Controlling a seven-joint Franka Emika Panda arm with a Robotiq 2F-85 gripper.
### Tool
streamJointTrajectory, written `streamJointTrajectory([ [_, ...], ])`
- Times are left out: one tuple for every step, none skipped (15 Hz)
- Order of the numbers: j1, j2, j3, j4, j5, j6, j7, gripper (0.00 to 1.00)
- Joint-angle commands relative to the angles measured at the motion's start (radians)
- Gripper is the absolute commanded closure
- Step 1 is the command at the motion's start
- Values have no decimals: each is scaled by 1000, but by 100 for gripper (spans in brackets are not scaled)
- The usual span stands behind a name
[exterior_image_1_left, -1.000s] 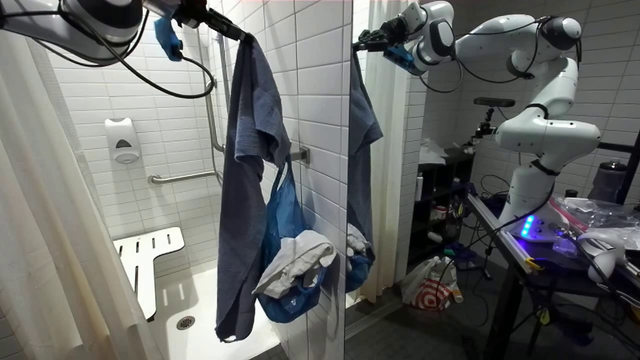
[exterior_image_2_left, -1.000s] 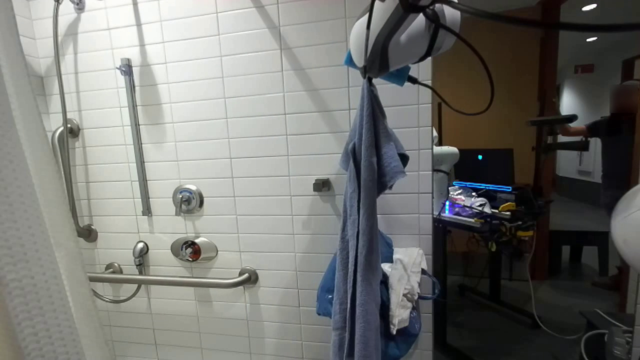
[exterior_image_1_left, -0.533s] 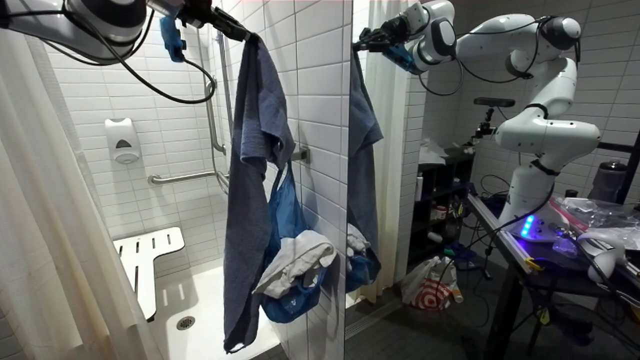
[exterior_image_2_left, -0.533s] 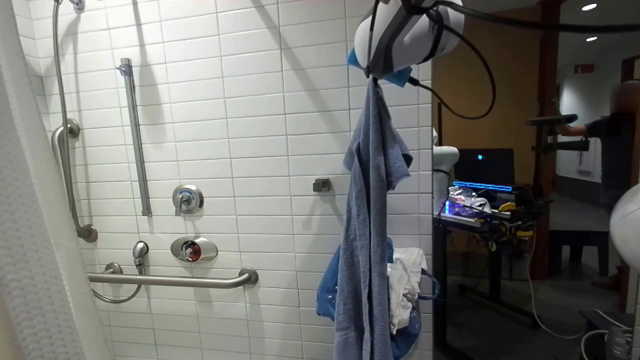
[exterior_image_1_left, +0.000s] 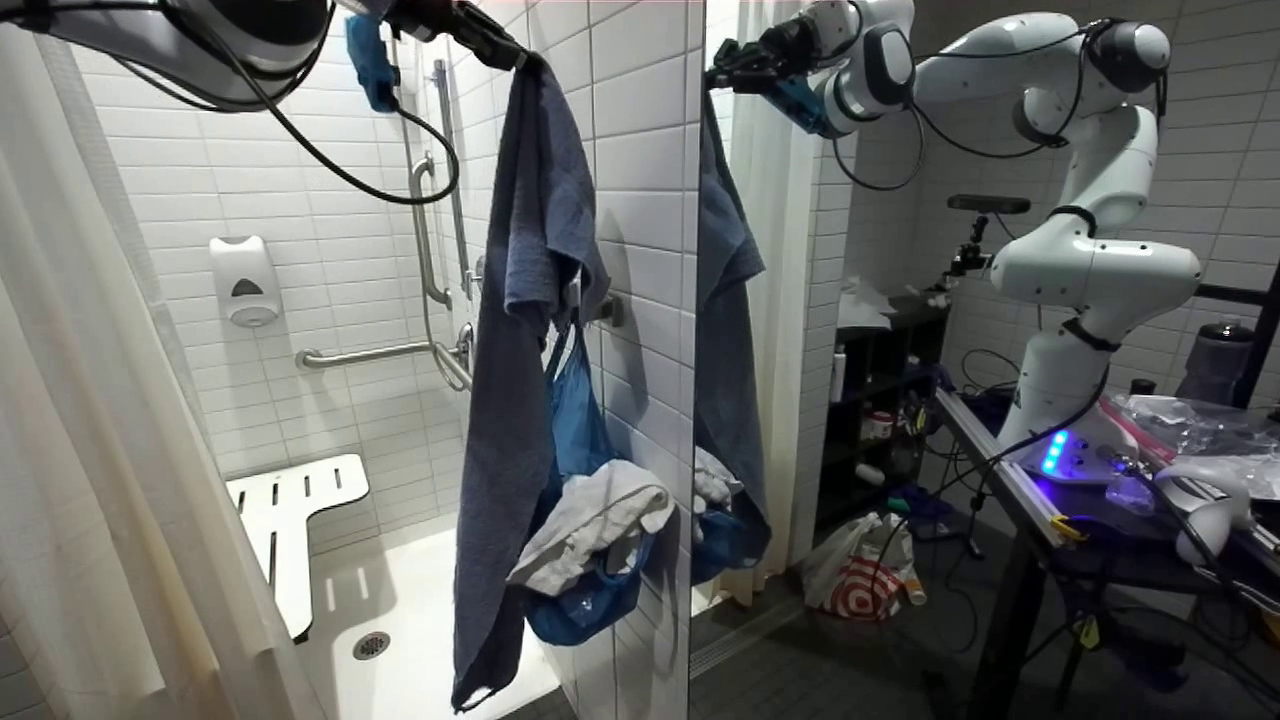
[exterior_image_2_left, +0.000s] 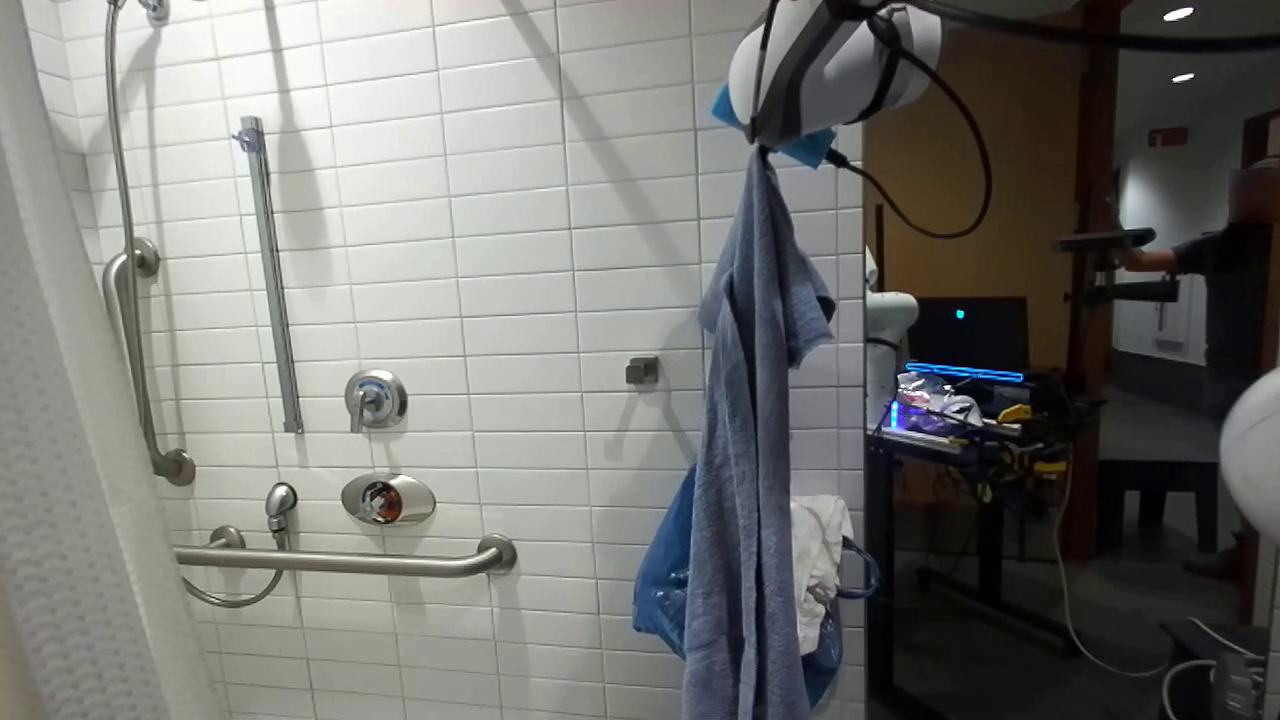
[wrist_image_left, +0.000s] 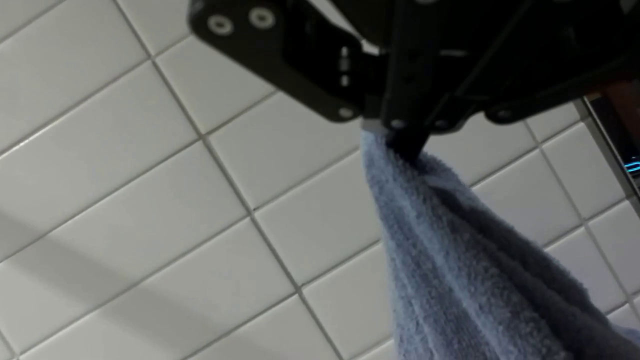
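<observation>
Your gripper (wrist_image_left: 392, 136) is pinching the blue-gray towel (wrist_image_left: 465, 260) by its gathered upper end, and in both exterior views the towel hangs lengthwise from it in front of the white tiled wall (exterior_image_2_left: 560, 240). Behind the towel and partly covered by it, you have a blue plastic bag (exterior_image_1_left: 578, 410) hanging along that wall; crumpled white cloth (exterior_image_1_left: 600, 515) bulges from its mouth, while anything deeper inside is hidden, as is whatever its straps hang from. On the shower's far wall, a white dispenser (exterior_image_1_left: 245, 282) has a dark window, but you cannot make out its fill. In the mirror (exterior_image_1_left: 780, 690), your view takes in a white carrier bag (exterior_image_1_left: 860, 578) with red rings on the floor and black shelves (exterior_image_1_left: 920, 320) holding a white bottle (exterior_image_1_left: 838, 372) and a red-and-white tub (exterior_image_1_left: 878, 425).
</observation>
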Motion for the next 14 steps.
streamJointTrajectory([
  [-3, 91, -24, 84, -61, 18, 4, 100],
  [0, 109, -32, 101, -74, 16, 0, 100],
  [-1, 136, -35, 122, -87, 16, -1, 100],
  [4, 157, -43, 140, -97, 14, -2, 100],
  [4, 182, -46, 159, -110, 18, -2, 100],
  [3, 199, -50, 175, -122, 16, 2, 100],
  [7, 215, -59, 190, -133, 12, 1, 100],
  [2, 239, -59, 211, -150, 12, 5, 100],
  [7, 256, -70, 227, -163, 6, 5, 100],
  [-22, 271, -48, 247, -138, 7, -19, 100],
  [-20, 285, -56, 264, -139, 0, -24, 100],
  [-31, 303, -48, 282, -145, 3, -25, 100],
  [-32, 310, -51, 293, -145, -2, -33, 100],
  [-45, 328, -39, 309, -153, 0, -35, 100],
])
